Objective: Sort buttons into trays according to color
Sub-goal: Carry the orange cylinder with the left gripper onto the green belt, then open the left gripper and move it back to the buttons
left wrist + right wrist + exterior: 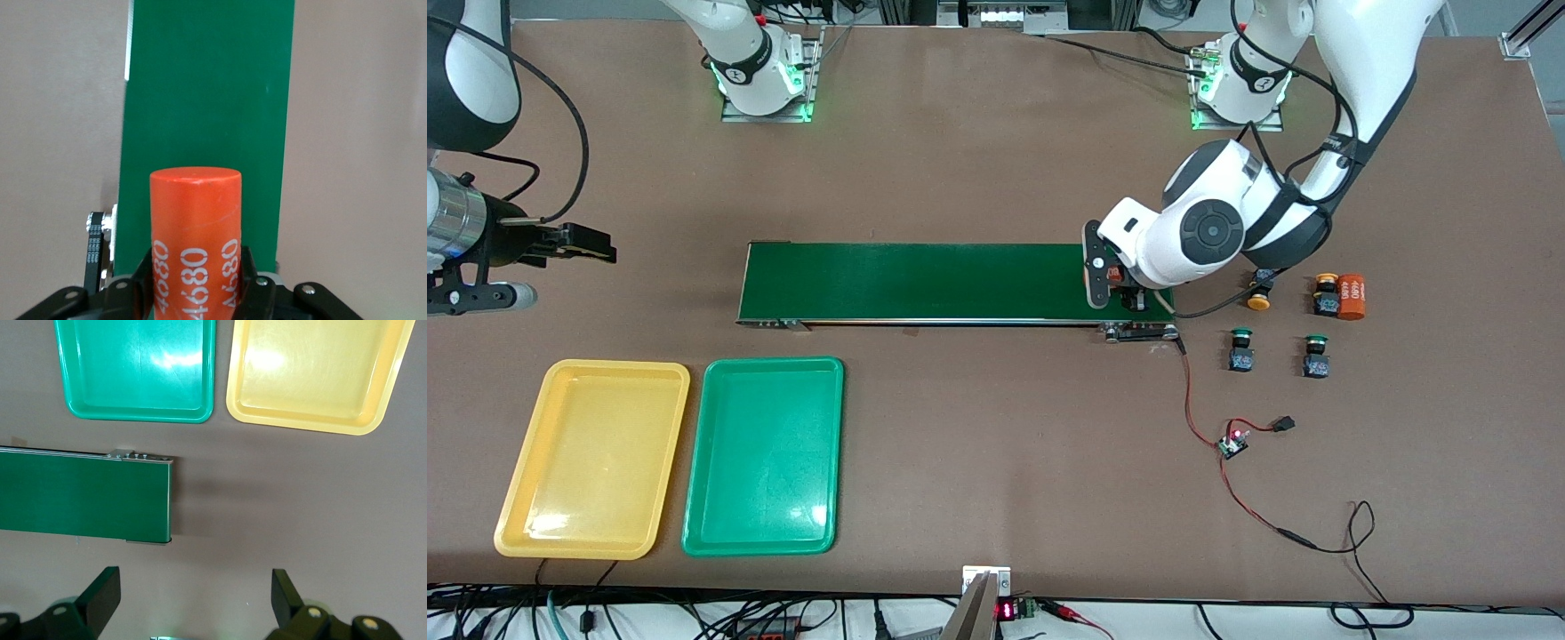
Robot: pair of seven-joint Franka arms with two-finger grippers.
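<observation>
Nearest the front camera, the yellow tray and the green tray lie side by side on the surface, both bare. Farther up, toward the left arm's end, two green-capped buttons sit nearer than two orange-capped buttons, one of which has an orange cylinder just beside it. No sorting has begun, by the look of it: the left hand is clamped on another orange cylinder over the conveyor belt end. It should probably release it there, then fetch a button. The right hand waits, fingers apart, empty, over the surface off the belt's other end.
</observation>
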